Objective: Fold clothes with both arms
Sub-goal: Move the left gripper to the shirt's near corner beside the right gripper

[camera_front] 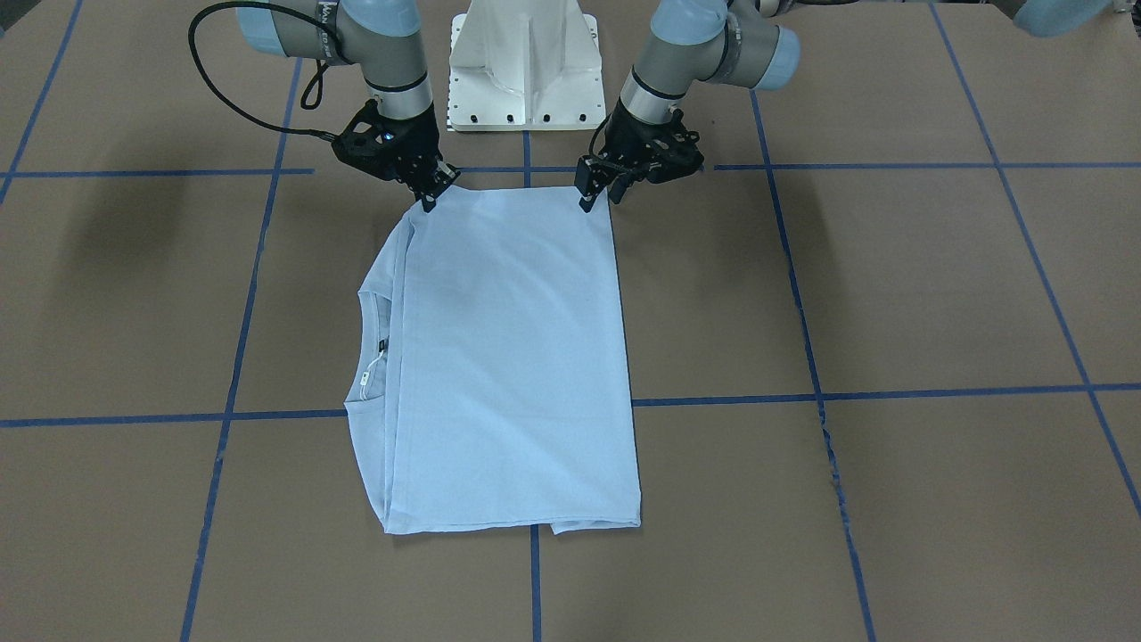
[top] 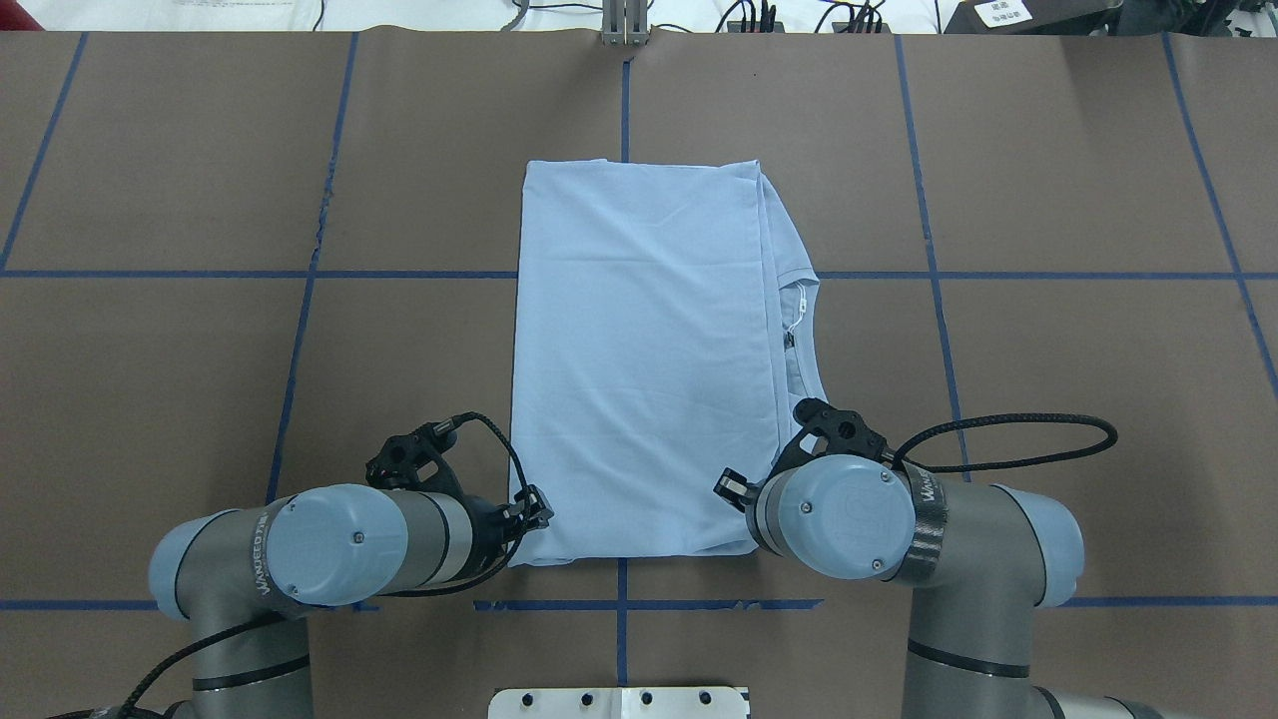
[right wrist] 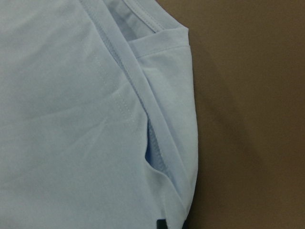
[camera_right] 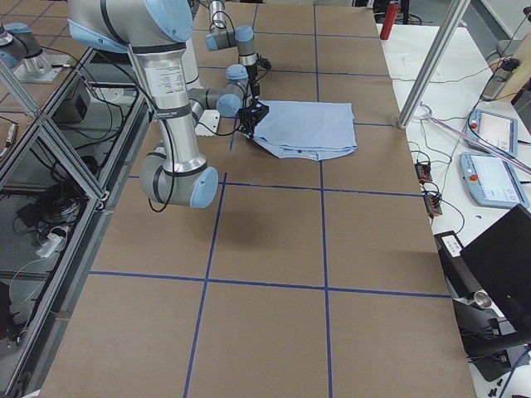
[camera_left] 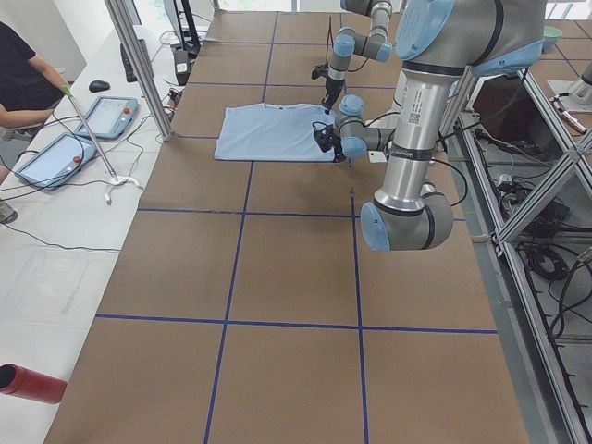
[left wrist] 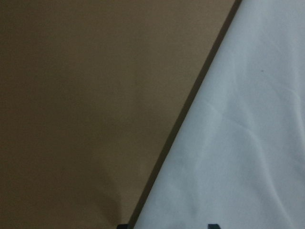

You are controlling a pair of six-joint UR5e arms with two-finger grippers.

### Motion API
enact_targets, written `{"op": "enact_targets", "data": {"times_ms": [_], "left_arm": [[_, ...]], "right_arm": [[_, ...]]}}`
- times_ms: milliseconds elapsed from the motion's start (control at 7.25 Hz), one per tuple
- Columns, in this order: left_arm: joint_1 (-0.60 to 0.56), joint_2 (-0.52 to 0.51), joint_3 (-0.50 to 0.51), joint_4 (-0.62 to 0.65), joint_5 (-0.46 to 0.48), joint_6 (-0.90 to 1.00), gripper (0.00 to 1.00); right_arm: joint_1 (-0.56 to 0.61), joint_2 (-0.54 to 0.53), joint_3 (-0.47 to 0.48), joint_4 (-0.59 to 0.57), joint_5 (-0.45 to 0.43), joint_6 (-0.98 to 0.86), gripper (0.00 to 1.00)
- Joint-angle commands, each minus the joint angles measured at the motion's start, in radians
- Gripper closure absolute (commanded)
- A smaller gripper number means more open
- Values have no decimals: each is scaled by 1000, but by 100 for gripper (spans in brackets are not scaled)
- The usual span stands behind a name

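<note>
A wide table covered in brown board and marked with a blue tape grid (camera_front: 891,285) carries the work. At its middle a pale light-blue short-sleeved T-shirt (camera_front: 513,357) is laid flat, already folded into a long rectangle. Its collar and both shoulders are left showing along the robot's right side.

The silver-grey left arm with light-blue joint caps (camera_front: 704,45) and the matching right arm (camera_front: 374,36) are bent low over the shirt's near edge, one at each corner. This is judged to be a stance for lifting that edge evenly and carrying it over to the far one.

The black two-finger left gripper (camera_front: 599,198) is set at the plain corner. Its fingers are seen parted in the wrist view, with the cloth's edge between them and nothing clamped.

The black right gripper (camera_front: 437,192) is set at the collar-side corner. It is nearly closed and most likely holds the cloth.
</note>
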Motion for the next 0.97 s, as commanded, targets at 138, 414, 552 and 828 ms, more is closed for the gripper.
{"op": "enact_targets", "data": {"times_ms": [138, 414, 552, 828], "left_arm": [[23, 2, -6, 30, -1, -16, 36], [29, -1, -7, 52, -1, -18, 37], [30, -1, -7, 52, -1, -18, 42], [36, -1, -7, 52, -3, -50, 100]], "right_arm": [[0, 0, 0, 0, 0, 0, 100], [0, 0, 6, 0, -2, 2, 100], [0, 0, 6, 0, -2, 2, 100], [0, 0, 6, 0, -2, 2, 100]]}}
